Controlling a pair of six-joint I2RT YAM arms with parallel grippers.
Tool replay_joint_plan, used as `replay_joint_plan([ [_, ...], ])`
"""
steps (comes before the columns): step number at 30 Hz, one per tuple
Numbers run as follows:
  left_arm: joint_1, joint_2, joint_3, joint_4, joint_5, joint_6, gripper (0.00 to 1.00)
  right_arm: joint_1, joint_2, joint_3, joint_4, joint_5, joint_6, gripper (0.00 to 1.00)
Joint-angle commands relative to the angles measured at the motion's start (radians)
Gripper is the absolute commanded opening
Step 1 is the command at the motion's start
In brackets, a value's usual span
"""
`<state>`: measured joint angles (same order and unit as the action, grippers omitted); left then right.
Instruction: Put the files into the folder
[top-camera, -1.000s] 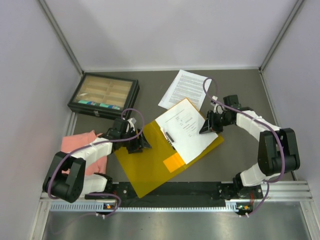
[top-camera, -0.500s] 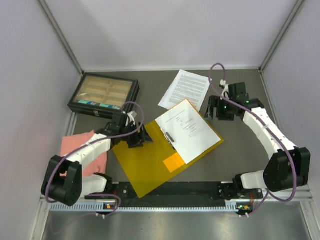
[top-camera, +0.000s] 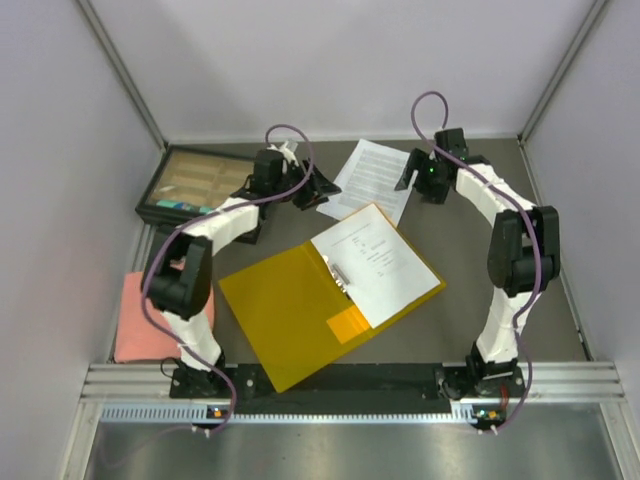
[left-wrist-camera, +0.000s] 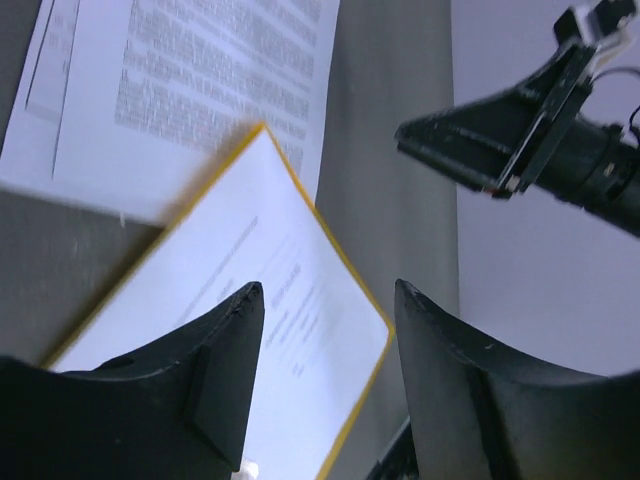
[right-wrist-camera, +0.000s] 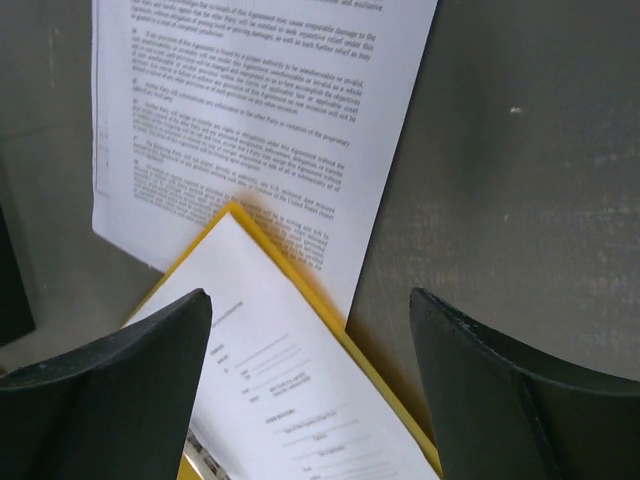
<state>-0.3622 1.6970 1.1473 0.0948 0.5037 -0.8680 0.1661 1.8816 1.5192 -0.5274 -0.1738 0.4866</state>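
- At the far left, you have a pink cloth (top-camera: 132, 322) lying flat at the table's (top-camera: 480, 300) near-left edge.
- Behind it, a black box (top-camera: 195, 186) with tan compartments sits in the far-left corner.
- Your left gripper (top-camera: 326, 191) hovers just right of the box, above the table. Its fingers (left-wrist-camera: 225, 350) are spread with nothing between them, so it has let go. Through the gap, the wrist view shows white paper and the folder's yellow edge.
- The folder (top-camera: 280, 315) lies open and flat at the table's centre, turned diagonally. It is yellow-orange plastic, and its left half is bare.
- A metal clip (top-camera: 339, 273) runs along the fold in the middle.
- A small orange pocket (top-camera: 348, 325) shows near the fold, toward the near edge.
- One white sheet (top-camera: 385, 262) with sparse black print lies on the folder's right half, with a thin yellow margin showing around it.
- A loose sheet (top-camera: 372, 172), white and densely printed, lies on the table behind the folder. The folder's far corner overlaps its near edge.
- Your right gripper (top-camera: 409, 182) hovers at the loose sheet's right edge. Its fingers (right-wrist-camera: 110, 390) stand wide apart and hold nothing. Its wrist view looks down on both sheets and the folder's corner.
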Motion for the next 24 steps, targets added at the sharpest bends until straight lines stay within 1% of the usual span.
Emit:
replay_joint_plan([
  [1,-0.021,0.237,0.244,0.083,-0.039,-0.032,0.57,-0.051,0.063,0.085,0.13,-0.079,0.125,0.78],
  [2,-0.023,0.278,0.323,0.089,-0.039,-0.04,0.56,-0.059,0.077,0.087,0.141,-0.087,0.136,0.76],
  [3,-0.023,0.352,0.362,0.089,-0.047,-0.045,0.55,-0.066,0.088,0.091,0.145,-0.096,0.153,0.75],
  [4,-0.024,0.386,0.4,0.085,-0.053,-0.051,0.54,-0.076,0.115,0.096,0.164,-0.119,0.156,0.74],
  [5,-0.026,0.42,0.472,0.08,-0.06,-0.052,0.53,-0.077,0.129,0.099,0.167,-0.127,0.158,0.71],
  [6,-0.03,0.476,0.504,0.077,-0.065,-0.055,0.52,-0.08,0.137,0.099,0.17,-0.127,0.159,0.7],
  [9,-0.038,0.568,0.595,0.063,-0.105,-0.057,0.51,-0.085,0.166,0.085,0.204,-0.13,0.159,0.68],
  [11,-0.04,0.604,0.636,0.056,-0.131,-0.074,0.5,-0.085,0.189,0.085,0.231,-0.136,0.158,0.68],
  [13,-0.044,0.645,0.654,0.046,-0.152,-0.078,0.5,-0.085,0.208,0.088,0.245,-0.145,0.162,0.67],
  [16,-0.049,0.684,0.681,-0.01,-0.209,-0.072,0.48,-0.085,0.24,0.091,0.264,-0.153,0.168,0.66],
  [17,-0.049,0.697,0.684,-0.054,-0.243,-0.074,0.48,-0.086,0.252,0.091,0.265,-0.151,0.168,0.66],
  [20,-0.049,0.725,0.686,-0.09,-0.272,-0.078,0.47,-0.085,0.27,0.084,0.279,-0.153,0.173,0.66],
  [24,-0.047,0.747,0.686,-0.176,-0.31,-0.089,0.43,-0.08,0.29,0.065,0.299,-0.168,0.181,0.66],
])
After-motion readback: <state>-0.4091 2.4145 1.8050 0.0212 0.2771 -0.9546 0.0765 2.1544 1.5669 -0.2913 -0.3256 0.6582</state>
